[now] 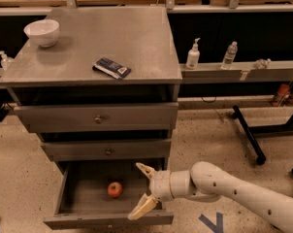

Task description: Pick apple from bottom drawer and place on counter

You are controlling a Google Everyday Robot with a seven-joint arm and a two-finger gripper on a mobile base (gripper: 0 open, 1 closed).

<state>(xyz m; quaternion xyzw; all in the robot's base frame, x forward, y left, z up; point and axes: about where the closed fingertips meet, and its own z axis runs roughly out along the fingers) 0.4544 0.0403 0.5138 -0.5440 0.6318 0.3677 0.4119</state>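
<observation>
The apple (114, 189), small and red-orange, lies in the open bottom drawer (83, 200) near the middle of its tray. My gripper (141, 190) is open, its two cream fingers spread wide, one above the other. It hangs at the drawer's right side, just right of the apple and not touching it. The counter (132, 38) is the grey top of the drawer cabinet, above.
A white bowl (41, 32) stands at the counter's back left and a dark flat packet (111, 68) lies near its front. Two closed drawers sit above the open one. Bottles (193, 54) stand on a ledge to the right. A black stand leg (248, 135) crosses the floor.
</observation>
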